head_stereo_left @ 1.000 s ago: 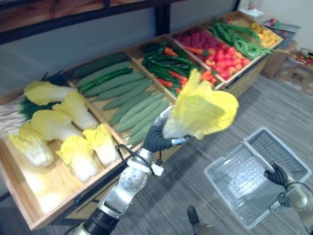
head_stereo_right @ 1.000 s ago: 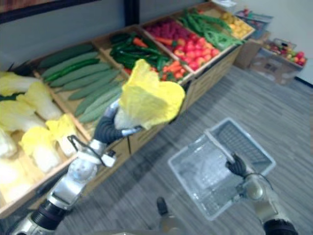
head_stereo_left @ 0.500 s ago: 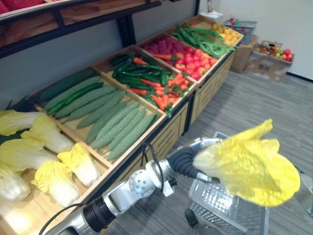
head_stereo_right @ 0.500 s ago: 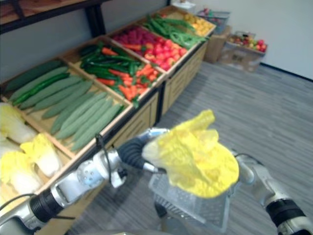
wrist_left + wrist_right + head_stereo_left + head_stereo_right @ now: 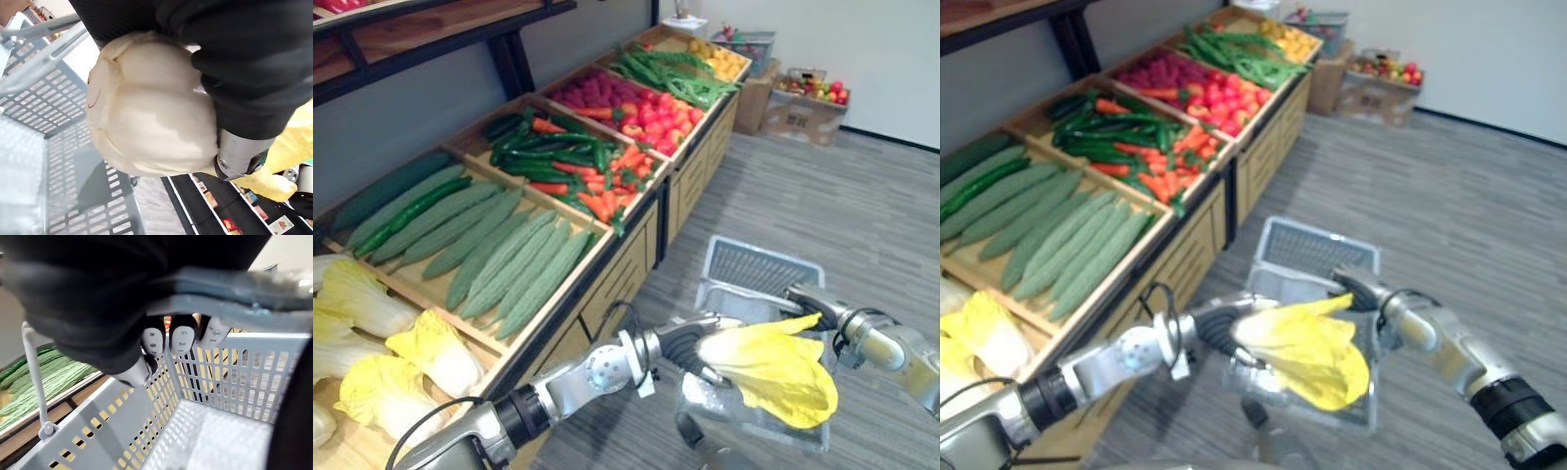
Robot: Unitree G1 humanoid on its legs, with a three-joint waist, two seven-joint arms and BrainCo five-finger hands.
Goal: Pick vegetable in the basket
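— One cabbage (image 5: 773, 367) is off the shelf. Where is it?
— In the left hand (image 5: 690, 340). The fingers are clamped round its pale stem end, and the yellow leaves fan out away from the wrist. It hangs over the near half of the single grey mesh basket (image 5: 759, 262), above the open top. Whether a leaf brushes the rim I cannot tell.
— And the other hand?
— The right hand (image 5: 806, 297) is at the basket's far-right side. In its wrist view the fingers (image 5: 181, 339) curl together round the one grey handle (image 5: 234, 301), carrying the basket off the floor.
— What is left on the stand?
— Four loose cabbages (image 5: 435, 348) plainly, in the nearest wooden crate (image 5: 499, 357), with a sliver of a fifth at the view's edge. Beyond that come four more crates in a row. One holds long green cucumbers and gourds (image 5: 499, 259), too overlapped to count. One holds dark green peppers with orange carrots (image 5: 570, 162). One has red produce (image 5: 631, 103). The last has green beans (image 5: 671, 73) with yellow fruit at its end.
— Anything past the stand?
— Two cardboard boxes (image 5: 803, 108) by the far wall, well apart from the basket.
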